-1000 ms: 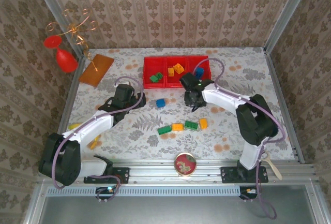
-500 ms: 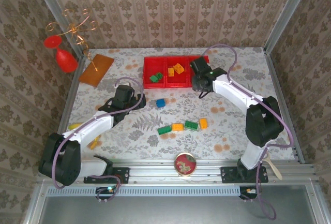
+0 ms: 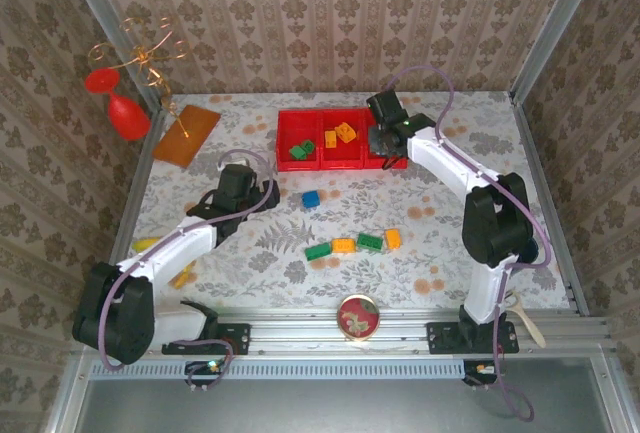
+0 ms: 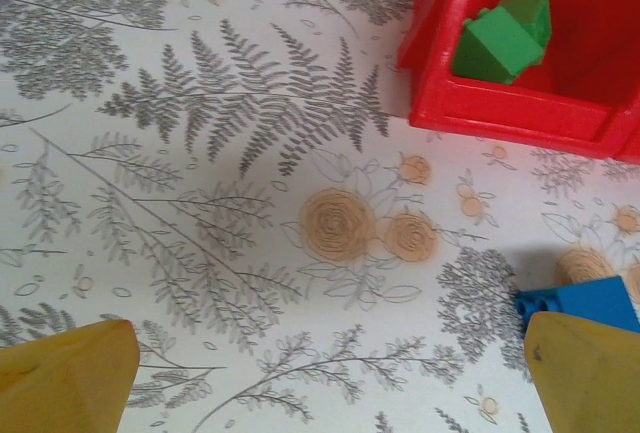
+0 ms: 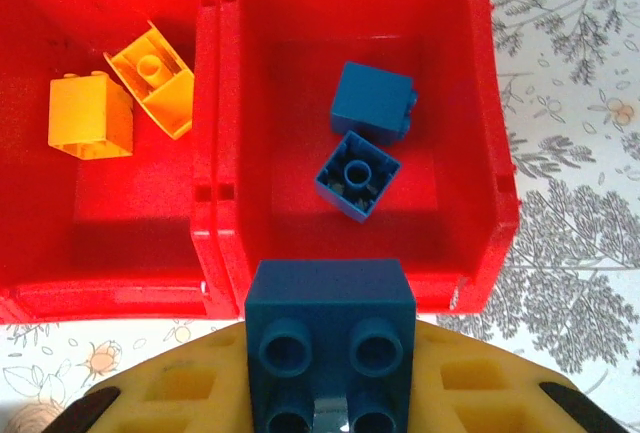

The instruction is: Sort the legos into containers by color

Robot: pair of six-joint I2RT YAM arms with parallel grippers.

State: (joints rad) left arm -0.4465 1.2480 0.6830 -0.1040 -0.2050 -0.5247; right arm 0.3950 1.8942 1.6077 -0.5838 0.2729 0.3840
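Where red containers (image 3: 335, 165) sit: floral table (image 3: 250, 243), patterned walls (image 3: 330, 23).

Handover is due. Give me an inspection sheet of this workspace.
Surface: floral-print table top.
Job's things: red plastic three-bin tray: green bricks left, orange-yellow bricks middle, two blue bricks right; loose blue brick and row of four green and orange bricks on table.
Clutter: orange-brown flat board, red goblet ornament, round tin.
Grippers: left gripper open beside the loose blue brick; right gripper shut on held blue brick over right bin.
Cables: purple cables along both arms.
Surroundings: patterned wallpaper walls, aluminium frame.
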